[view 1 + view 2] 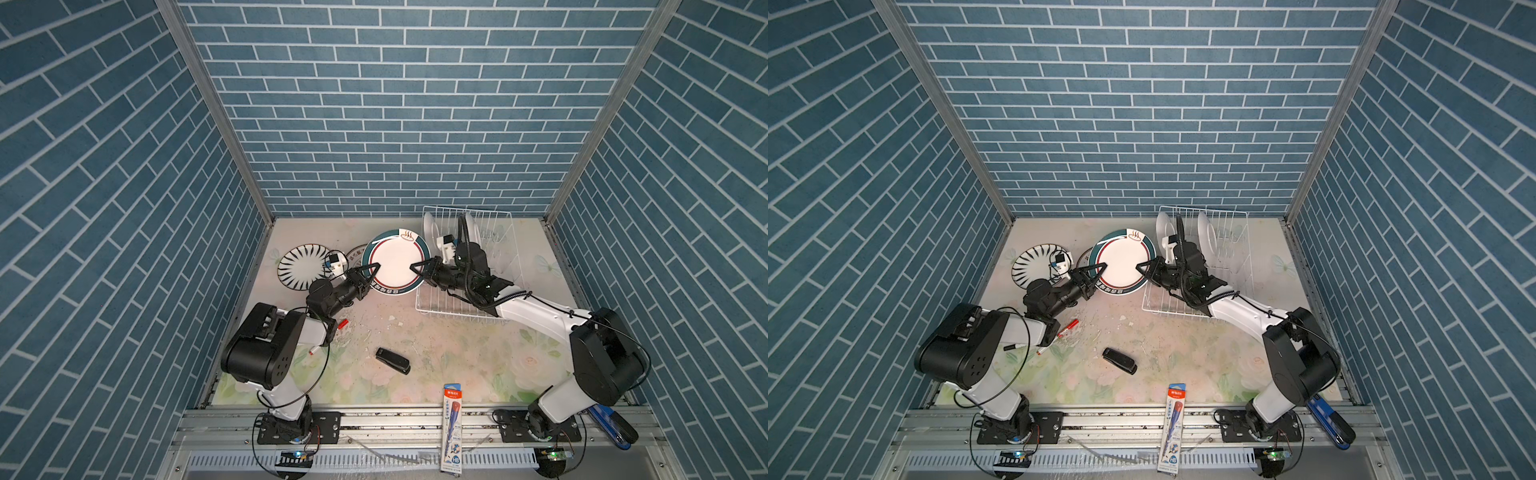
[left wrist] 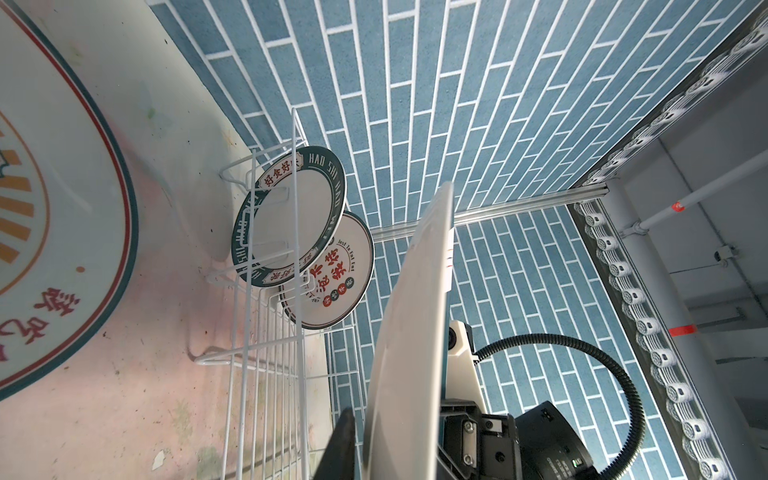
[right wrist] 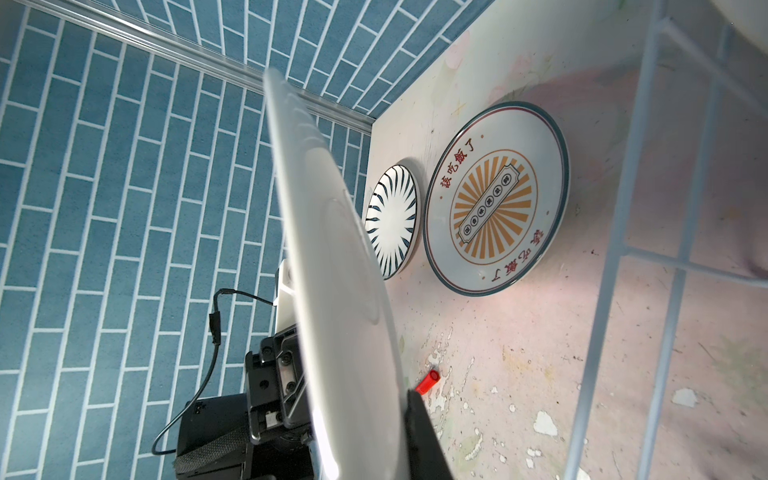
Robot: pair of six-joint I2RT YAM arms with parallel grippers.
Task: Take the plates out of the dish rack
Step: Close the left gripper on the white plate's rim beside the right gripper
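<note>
Dish rack (image 1: 432,309): white wire, far right of the table (image 1: 457,365). Two plates stand upright in its slots at the far end, close together, showing white in both top views. The left wrist view catches their faces: the lettered plate (image 2: 291,216) with a dark-green rim is in front. The red-character plate (image 2: 336,286) is just behind, partly overlapped.

Green-rimmed plate (image 1: 397,264): out of the rack, in the air just left of it, tilted, face up (steaming-cup mark on the far rim). Left gripper (image 1: 372,272) is pinched onto its left rim. Right gripper (image 1: 417,267) is clamped on the right rim, its arm reaching over the rack. Both wrist views see this plate edge-on, a dark finger lying against it.

Flat on the table, face up: striped plate (image 1: 301,266) far left. Orange-gold plate (image 3: 496,199) lies beside it, largely hidden under the held one in both top views.

Loose, nearer the arms: red pen (image 1: 343,323) and pencil pack (image 1: 452,428) at the front edge.
</note>
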